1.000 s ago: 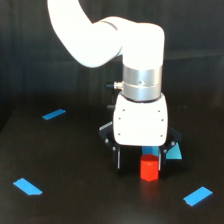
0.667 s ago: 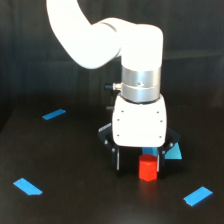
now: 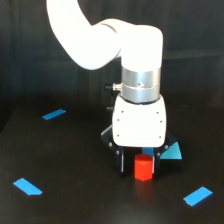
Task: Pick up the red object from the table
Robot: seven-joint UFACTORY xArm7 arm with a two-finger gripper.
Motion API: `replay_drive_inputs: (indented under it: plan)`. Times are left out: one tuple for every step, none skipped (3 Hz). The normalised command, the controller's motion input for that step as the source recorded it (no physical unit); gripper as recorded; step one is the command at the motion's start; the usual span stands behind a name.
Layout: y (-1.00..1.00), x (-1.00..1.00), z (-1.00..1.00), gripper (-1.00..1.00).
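The table point(image 3: 60, 210) is a wide matte black surface that fills the lower part of the exterior view and carries everything else. Above it the white xArm6 arm point(image 3: 95, 37) curves in from the top, bends over a silver wrist ring point(image 3: 141, 86) and points straight down, ending in a boxy white housing point(image 3: 139, 125). Below that housing sits the gripper point(image 3: 140, 162), its dark fingers point(image 3: 121, 161) reaching down to the table; one shows plainly on the exterior view's left of the block, while the other shows on its right, but I cannot tell whether the jaws are pressed on the block or standing slightly apart from it. The red object point(image 3: 143, 167), a small bright red-orange upright block, stands on the table right under the gripper, low in the middle of the view, its base seeming to rest on the surface. Four flat blue pieces lie around: one point(image 3: 171, 151) just beside the gripper on the exterior view's right, one point(image 3: 198, 196) nearer the lower right corner, one point(image 3: 27, 186) at lower left, one point(image 3: 54, 114) at upper left, all apart from the block.
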Motion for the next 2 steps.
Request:
replay_drive_inputs:
  plan:
    - [0.13, -0.10, -0.21, -0.93]
    - [0.11, -0.33, -0.12, -0.97]
